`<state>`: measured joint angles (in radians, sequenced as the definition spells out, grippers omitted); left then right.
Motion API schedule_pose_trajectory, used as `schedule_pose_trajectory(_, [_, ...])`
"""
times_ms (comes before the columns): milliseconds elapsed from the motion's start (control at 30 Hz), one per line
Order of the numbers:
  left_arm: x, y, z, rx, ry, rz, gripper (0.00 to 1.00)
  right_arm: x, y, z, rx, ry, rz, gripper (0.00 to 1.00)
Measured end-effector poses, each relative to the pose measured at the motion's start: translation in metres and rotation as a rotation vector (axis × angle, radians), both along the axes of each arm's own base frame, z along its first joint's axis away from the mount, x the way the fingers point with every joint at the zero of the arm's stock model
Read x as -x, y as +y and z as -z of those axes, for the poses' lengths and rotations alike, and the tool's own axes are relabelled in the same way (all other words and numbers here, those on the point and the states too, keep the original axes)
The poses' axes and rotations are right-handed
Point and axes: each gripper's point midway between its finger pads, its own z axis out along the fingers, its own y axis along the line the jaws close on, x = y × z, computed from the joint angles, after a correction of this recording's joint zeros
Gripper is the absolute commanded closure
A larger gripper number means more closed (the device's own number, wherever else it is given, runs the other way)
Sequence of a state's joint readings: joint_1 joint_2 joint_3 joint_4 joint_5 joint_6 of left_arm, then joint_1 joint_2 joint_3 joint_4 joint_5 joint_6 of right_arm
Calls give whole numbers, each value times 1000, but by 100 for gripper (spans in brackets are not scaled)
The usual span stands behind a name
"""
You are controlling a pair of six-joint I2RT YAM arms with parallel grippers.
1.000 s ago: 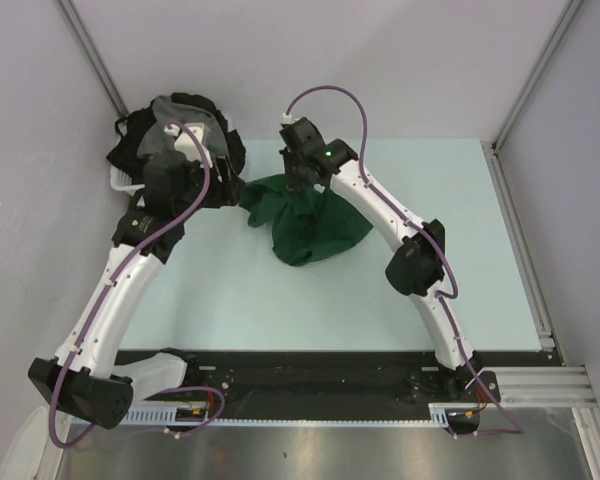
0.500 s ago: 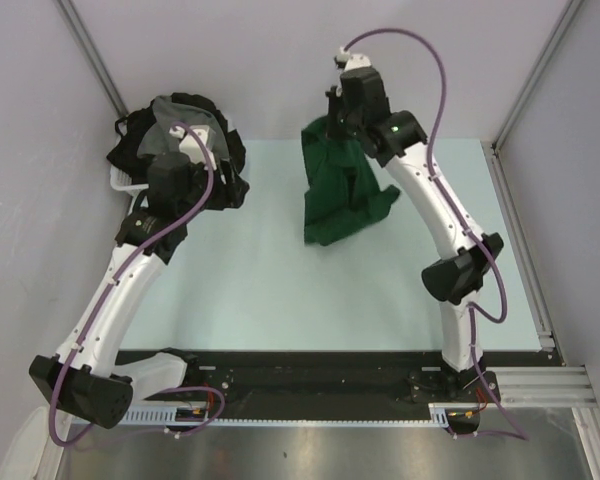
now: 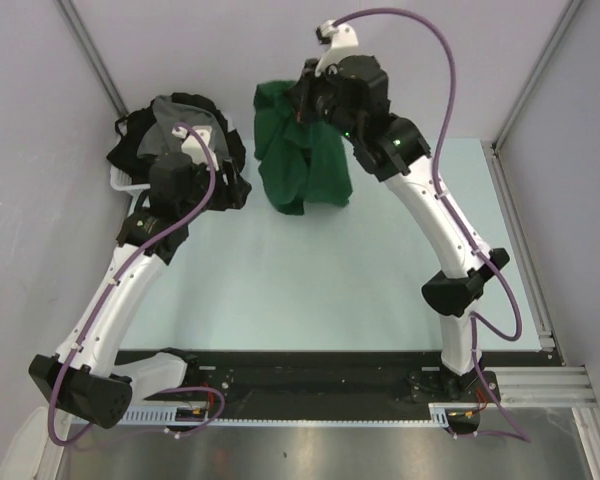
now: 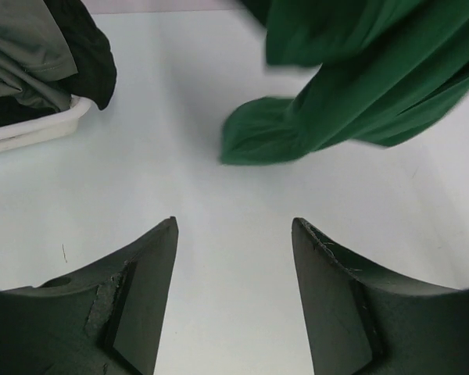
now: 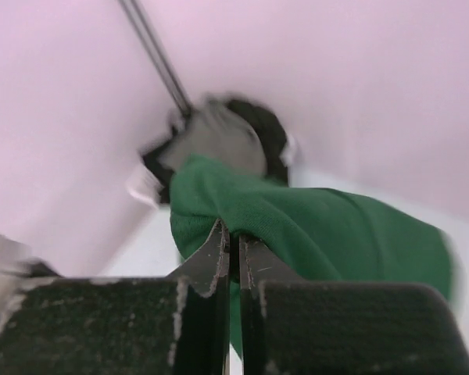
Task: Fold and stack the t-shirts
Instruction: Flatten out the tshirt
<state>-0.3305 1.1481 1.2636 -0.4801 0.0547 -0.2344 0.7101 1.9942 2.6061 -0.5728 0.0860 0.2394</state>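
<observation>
right wrist: right tool (image 5: 234, 236) pinching green t-shirt (image 5: 320, 223) | top: grip hidden | left wrist: left tool (image 4: 234, 226) spread over table (image 4: 164, 148)

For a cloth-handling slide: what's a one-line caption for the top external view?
Right gripper dangles the dark green t-shirt over the table; left gripper, open, beside the white basket.

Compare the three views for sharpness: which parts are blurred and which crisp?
Top external: evenly lit, mostly sharp. Left wrist: table crisp, the dark green t-shirt smeared at its edges. Right wrist: right hand sharp, everything beyond it soft and smeared.
</observation>
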Motion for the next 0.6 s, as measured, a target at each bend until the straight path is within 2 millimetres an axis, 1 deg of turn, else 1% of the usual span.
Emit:
schedule_pose_trajectory(33, [0, 0, 0, 0, 0, 0, 34, -5, 0, 18, 42, 28, 17, 100])
schedule_pose_trajectory(67, [0, 0, 0, 0, 0, 2, 34, -11, -1, 40, 93, 65, 40, 100])
schedule_pose_trajectory(100, [0, 0, 0, 0, 0, 2, 34, -18, -5, 66, 149, 112, 68, 100])
schedule_pose_trajectory(133, [0, -1, 0, 0, 0, 2, 34, -27, -13, 94, 204, 162, 101, 100])
schedule_pose_trajectory(167, [0, -1, 0, 0, 0, 3, 34, -35, -22, 117, 251, 201, 134, 100])
schedule_pose_trajectory(200, [0, -1, 0, 1, 0, 4, 34, -44, -38, 144, 308, 252, 181, 100])
schedule_pose_trajectory(233, [1, -2, 0, 0, 0, 6, 34, -54, -60, 169, 366, 302, 235, 100])
schedule_pose_trajectory(267, [1, -2, 0, 0, 0, 8, 34, -62, -85, 189, 416, 349, 291, 100])
schedule_pose_trajectory(300, [1, -3, 0, 0, 0, 9, 34, -70, -112, 204, 454, 391, 351, 100])
schedule_pose_trajectory(333, [1, -3, 0, 0, 0, 10, 34, -77, -138, 210, 473, 418, 410, 100])
schedule_pose_trajectory(367, [1, -4, 0, 0, -1, 11, 34, -84, -160, 211, 476, 430, 461, 100])
schedule_pose_trajectory(400, [1, -4, 0, 1, -1, 11, 34, -91, -181, 208, 471, 437, 514, 100])
schedule_pose_trajectory(433, [2, -4, 0, 1, -1, 12, 34, -95, -199, 201, 460, 436, 555, 100])
schedule_pose_trajectory(467, [2, -4, 0, 0, -1, 12, 35, -98, -209, 191, 440, 429, 580, 100])
schedule_pose_trajectory(500, [2, -4, 0, 0, -1, 13, 34, -99, -211, 180, 420, 414, 585, 100])
schedule_pose_trajectory(533, [2, -5, 0, 1, -1, 15, 34, -100, -206, 162, 388, 376, 574, 100])
schedule_pose_trajectory(567, [2, -5, 0, 1, -1, 16, 34, -98, -194, 143, 361, 331, 550, 100])
schedule_pose_trajectory(600, [2, -6, 0, 1, -1, 19, 34, -93, -175, 124, 336, 281, 513, 100])
